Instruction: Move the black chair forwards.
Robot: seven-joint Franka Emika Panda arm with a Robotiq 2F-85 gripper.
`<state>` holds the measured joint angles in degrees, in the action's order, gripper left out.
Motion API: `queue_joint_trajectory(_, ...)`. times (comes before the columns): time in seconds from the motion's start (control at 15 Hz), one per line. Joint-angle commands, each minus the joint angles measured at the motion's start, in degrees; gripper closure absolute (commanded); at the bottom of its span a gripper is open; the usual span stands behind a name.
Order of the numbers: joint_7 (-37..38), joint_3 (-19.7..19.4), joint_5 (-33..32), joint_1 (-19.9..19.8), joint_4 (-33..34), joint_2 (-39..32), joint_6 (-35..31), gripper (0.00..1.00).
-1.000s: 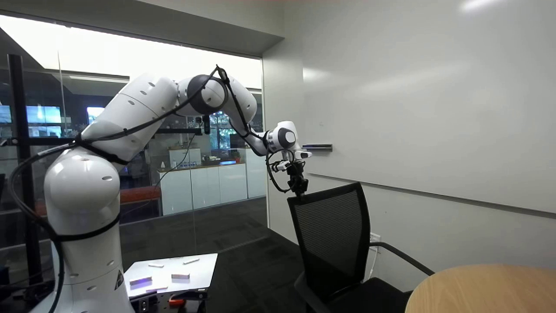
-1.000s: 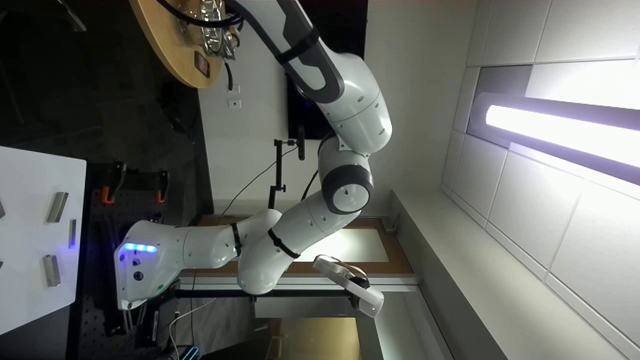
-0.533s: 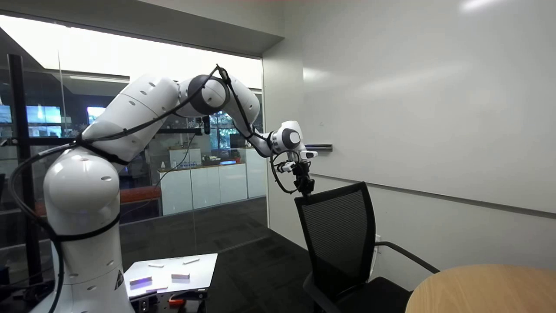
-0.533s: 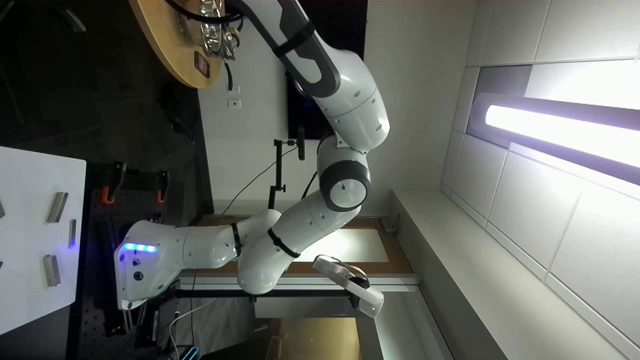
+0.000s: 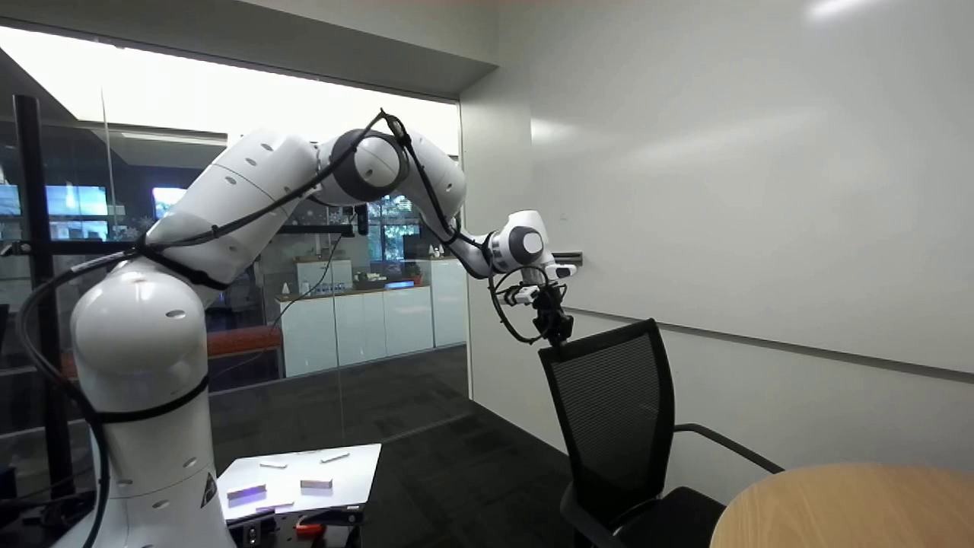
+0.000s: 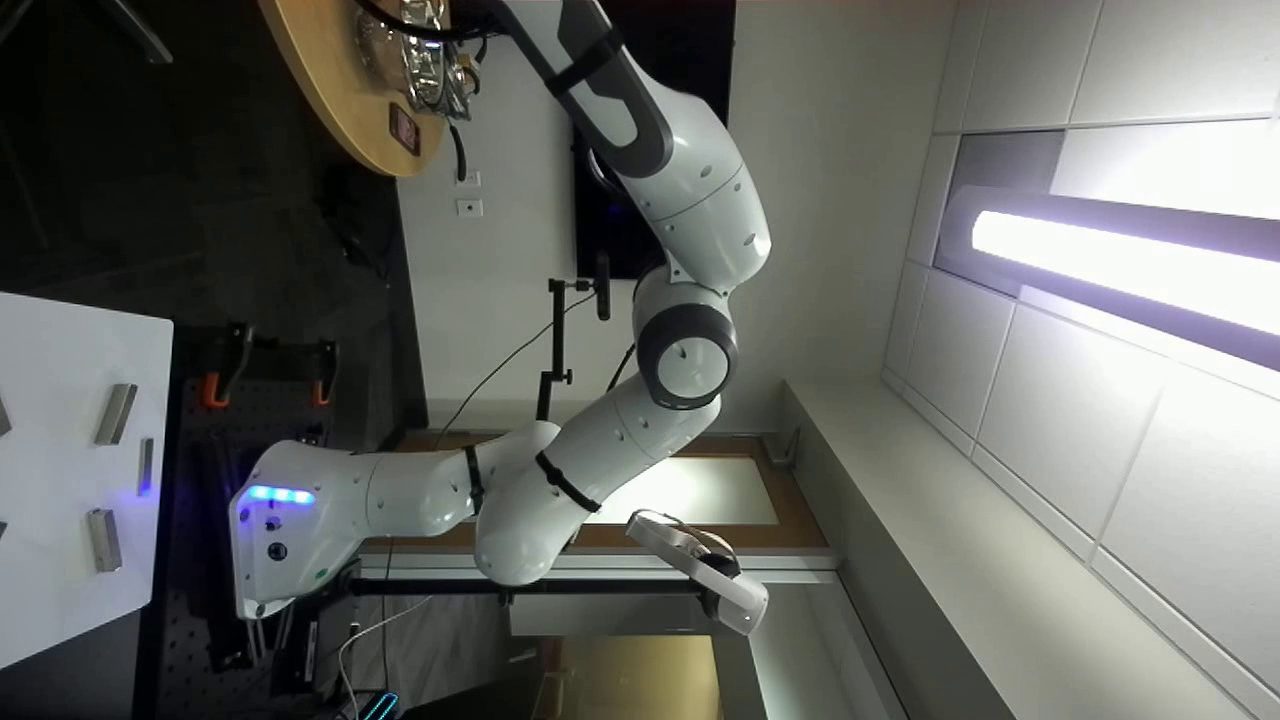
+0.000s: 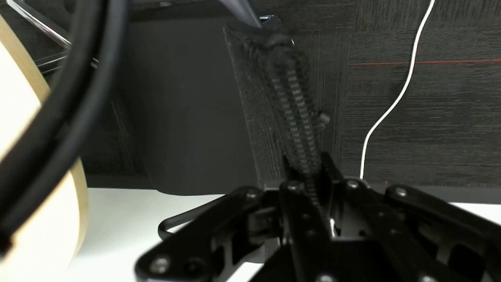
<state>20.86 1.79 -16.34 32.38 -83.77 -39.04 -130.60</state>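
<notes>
A dark triangular badge [image 5: 208, 489] sits low on the white arm [image 5: 247, 179] in an exterior view; any writing on it is too small to read. The black chair [image 5: 618, 415] stands just beside a round wooden worktop [image 5: 852, 506], its backrest toward the arm and its seat toward the curved edge. In an exterior view the far armrest [image 5: 734, 444] ends at that edge, and I cannot tell whether the two touch. Dark carpet [image 5: 441, 487] lies open between the chair and a white worktop [image 5: 354, 476] bearing small bars [image 5: 316, 483]; a pale wall [image 5: 761, 411] stands beyond the chair. In the wrist view a strip of carpet shows between seat and wooden edge, and a white cord [image 7: 409, 74] curves to the right of the backrest. The arm climbs from its base, bends at the elbow and stretches well out, its wrist tipped downward. The jaws point down and are closed on the backrest's top edge, which runs in between them.
</notes>
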Motion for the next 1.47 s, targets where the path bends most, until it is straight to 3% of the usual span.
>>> queue_joint_trajectory(0.0, 1.3, -2.1, 0.3, -5.0, -2.3, 2.4, -1.0, 0.96)
queue_joint_trajectory(0.6, -14.4, -1.6, 1.3, -14.8, -3.7, 3.3, -4.3, 0.96)
queue_joint_trajectory(0.93, -15.0, -2.4, 1.3, -17.6, -4.1, 3.8, -4.0, 0.96)
queue_joint_trajectory(1.4, -14.8, -2.4, 2.0, -17.7, -6.3, 4.8, -5.9, 0.96)
